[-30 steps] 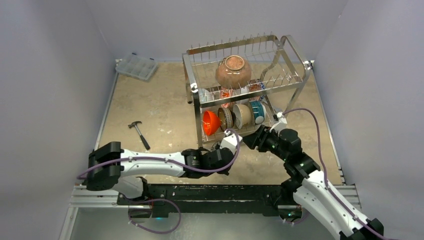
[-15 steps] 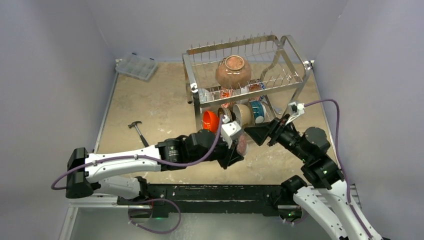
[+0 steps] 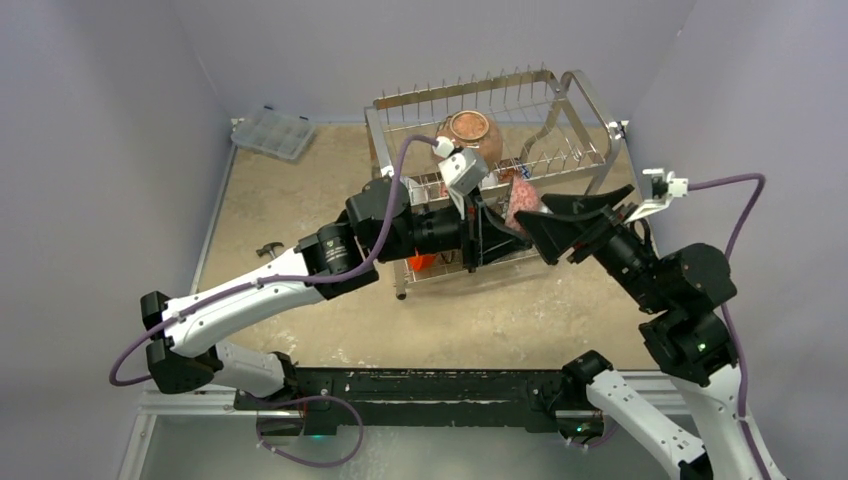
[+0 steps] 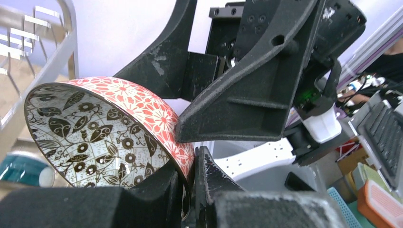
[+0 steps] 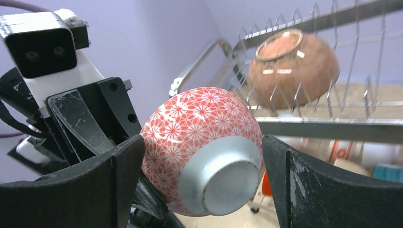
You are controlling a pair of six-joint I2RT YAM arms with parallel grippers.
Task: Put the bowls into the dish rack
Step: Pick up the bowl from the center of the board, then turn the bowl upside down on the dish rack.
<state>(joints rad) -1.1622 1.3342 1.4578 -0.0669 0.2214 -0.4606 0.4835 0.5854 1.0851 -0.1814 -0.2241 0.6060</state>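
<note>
Pinching red floral bowl (image 5: 199,123) by its rim, left gripper (image 4: 192,167); right gripper (image 5: 202,143) spread wide around it.

Red floral bowl (image 5: 199,142) (sideways) near rack (image 5: 328,124)

my fingers (image 5: 328,190) are looking matt, grainy black plastic | red floral bowl (image 5: 199,128) is gleaming, glossy glazed ceramic | dish rack (image 5: 328,124) is shining, polished metal | brown bowl (image 5: 304,66) is glinting, glazed

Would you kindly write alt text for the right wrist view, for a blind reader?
A red floral bowl, foot toward camera, sits between the right gripper's open fingers, rim pinched by the left gripper; behind, a brown bowl in the dish rack.
</note>
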